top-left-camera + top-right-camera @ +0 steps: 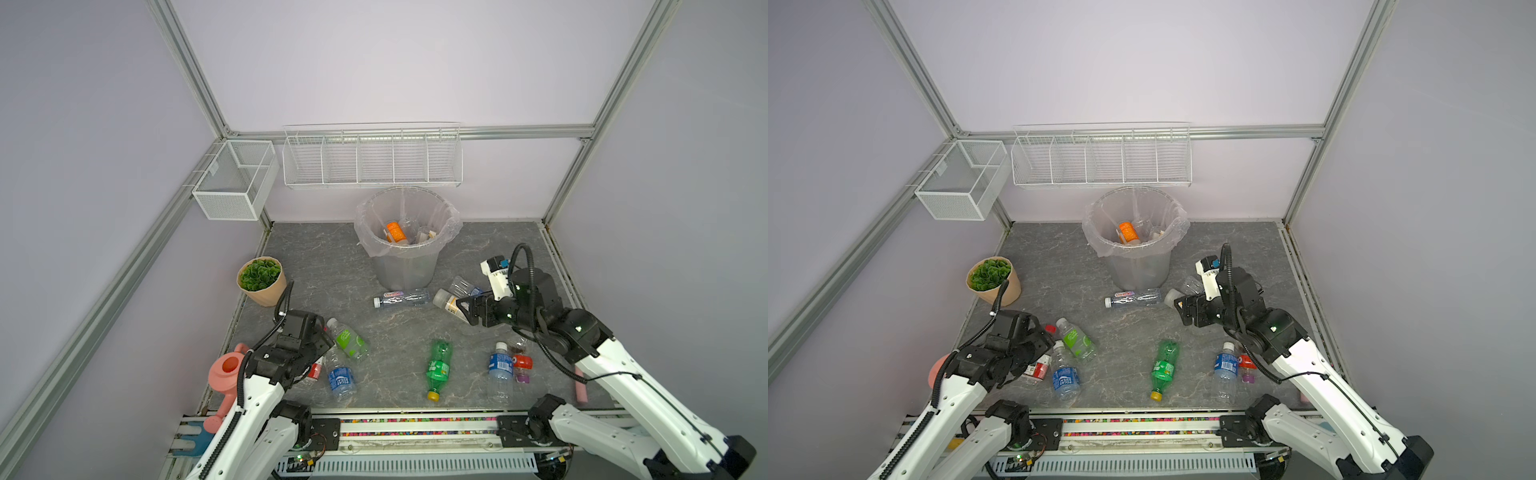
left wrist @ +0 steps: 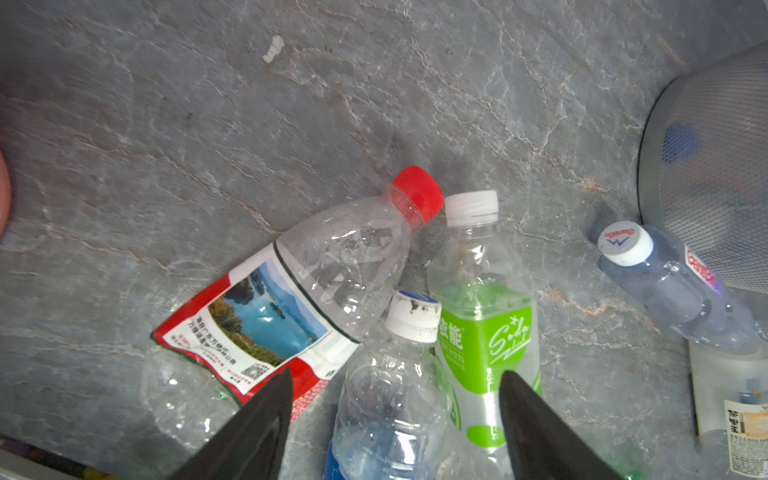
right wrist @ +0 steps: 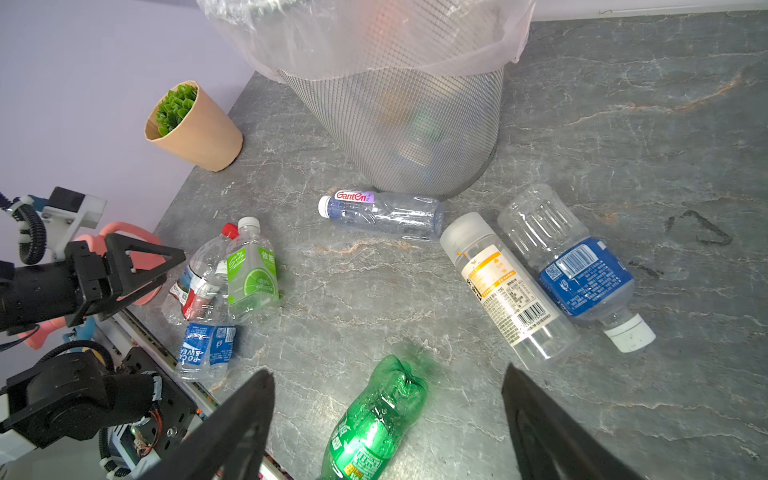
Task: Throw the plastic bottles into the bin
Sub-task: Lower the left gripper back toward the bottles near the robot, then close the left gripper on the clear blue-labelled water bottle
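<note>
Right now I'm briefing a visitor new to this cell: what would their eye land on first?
The bag-lined grey bin at the back centre, an orange-labelled bottle showing inside. Then the bright green bottle lying at front middle, and the pink watering can at the front left edge.

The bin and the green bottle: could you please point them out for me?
bin [image 1: 405, 272], in a top view, on its grey front wall.
green bottle [image 1: 438, 368], in a top view, on its label.

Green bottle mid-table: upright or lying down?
Lying down: the green bottle rests on its side in both top views.
</note>
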Controlling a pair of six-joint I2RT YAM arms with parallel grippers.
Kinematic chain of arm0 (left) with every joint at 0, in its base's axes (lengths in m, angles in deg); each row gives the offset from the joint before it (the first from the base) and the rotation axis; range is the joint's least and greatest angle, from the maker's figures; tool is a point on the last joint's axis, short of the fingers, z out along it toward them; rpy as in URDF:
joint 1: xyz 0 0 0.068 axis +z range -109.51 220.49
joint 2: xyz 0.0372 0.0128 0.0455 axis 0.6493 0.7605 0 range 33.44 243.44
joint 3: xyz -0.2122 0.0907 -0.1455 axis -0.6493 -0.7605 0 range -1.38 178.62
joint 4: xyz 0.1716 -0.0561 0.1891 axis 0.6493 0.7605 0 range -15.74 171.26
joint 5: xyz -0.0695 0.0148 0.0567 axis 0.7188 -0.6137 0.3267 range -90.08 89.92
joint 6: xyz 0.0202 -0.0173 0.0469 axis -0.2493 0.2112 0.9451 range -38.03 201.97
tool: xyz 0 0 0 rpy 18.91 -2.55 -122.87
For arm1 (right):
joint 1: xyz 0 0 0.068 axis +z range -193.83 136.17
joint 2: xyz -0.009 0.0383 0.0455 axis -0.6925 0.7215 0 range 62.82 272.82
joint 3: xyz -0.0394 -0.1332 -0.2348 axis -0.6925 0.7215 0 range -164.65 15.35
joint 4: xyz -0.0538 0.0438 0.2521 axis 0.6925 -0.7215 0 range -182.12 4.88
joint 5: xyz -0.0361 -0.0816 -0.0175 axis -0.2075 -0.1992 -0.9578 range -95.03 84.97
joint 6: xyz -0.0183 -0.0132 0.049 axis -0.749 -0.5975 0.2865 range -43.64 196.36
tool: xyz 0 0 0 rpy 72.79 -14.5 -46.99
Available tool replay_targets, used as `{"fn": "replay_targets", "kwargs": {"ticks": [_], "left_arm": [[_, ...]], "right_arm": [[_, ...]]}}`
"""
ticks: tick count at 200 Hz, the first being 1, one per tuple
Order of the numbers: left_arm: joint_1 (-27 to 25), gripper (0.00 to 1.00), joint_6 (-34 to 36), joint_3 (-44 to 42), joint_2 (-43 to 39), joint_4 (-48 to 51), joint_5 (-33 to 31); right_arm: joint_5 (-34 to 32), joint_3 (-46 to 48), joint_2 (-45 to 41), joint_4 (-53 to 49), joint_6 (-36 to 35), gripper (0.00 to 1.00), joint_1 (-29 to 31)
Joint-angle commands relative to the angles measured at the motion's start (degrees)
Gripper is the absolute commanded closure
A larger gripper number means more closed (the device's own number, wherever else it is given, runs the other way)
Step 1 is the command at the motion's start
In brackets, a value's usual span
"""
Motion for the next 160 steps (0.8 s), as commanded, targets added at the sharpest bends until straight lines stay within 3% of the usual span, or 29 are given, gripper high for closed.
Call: {"fn": "replay_targets", "kwargs": {"ticks": [1, 28, 97, 160], "left_arm": [[-3.9, 0.24, -2.3, 1.2, 2.0, 3.4, 0.2], [-9.6, 0.24, -5.2, 1.3, 2.0, 4.2, -0.9], [-14.0, 0.27, -7.7, -3.5, -1.3, 4.8, 1.8], [-20.1, 0.27, -11.5, -6.4, 2.1, 0.1, 2.1]], "right_arm": [[1.1, 0.6, 0.2, 1.5, 0.9, 0.12, 0.2], [1.3, 0.7, 0.2, 1.5, 1.1, 0.12, 0.3], [0.7, 1.2, -0.8, 1.1, 1.4, 0.12, 0.4], [0.7, 1.1, -1.2, 0.7, 1.5, 0.12, 0.4]]}}
